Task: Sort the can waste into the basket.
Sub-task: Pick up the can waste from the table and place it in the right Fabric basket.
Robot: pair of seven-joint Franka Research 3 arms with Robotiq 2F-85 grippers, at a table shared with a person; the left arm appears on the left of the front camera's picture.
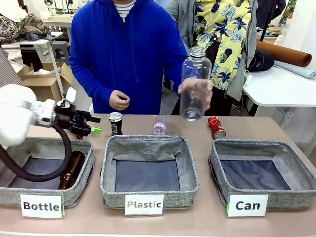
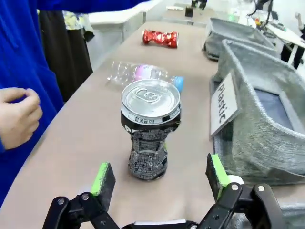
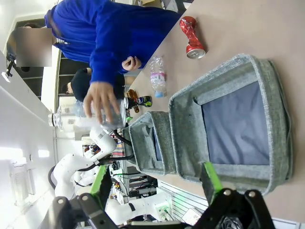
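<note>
The left claw hangs spread wide and pinches nothing. It is near the far corner of the Bottle basket, where a brown bottle lies below its arm. Straight ahead of its fingers, just beyond the green pads, the black can stands upright on the table. The can is dented at the waist, silver top up, and it is close to the claw but apart from it. Farther along the same line a small clear bottle lies on its side. Past that, well away from this claw, lies the red can, crushed and also on its side. The Plastic basket sits to one side of the claw, its wall near the black can.

The right claw is spread too, with nothing between its fingers. The Can basket lies straight ahead of it, its dark base in full view. The red can rests on the table beyond the basket's far rim, near a corner, touching neither the basket nor the claw.

Across the table, far from both claws, a person in a blue top holds a big clear bottle in the air with one hand. The other hand is curled into a fist.
</note>
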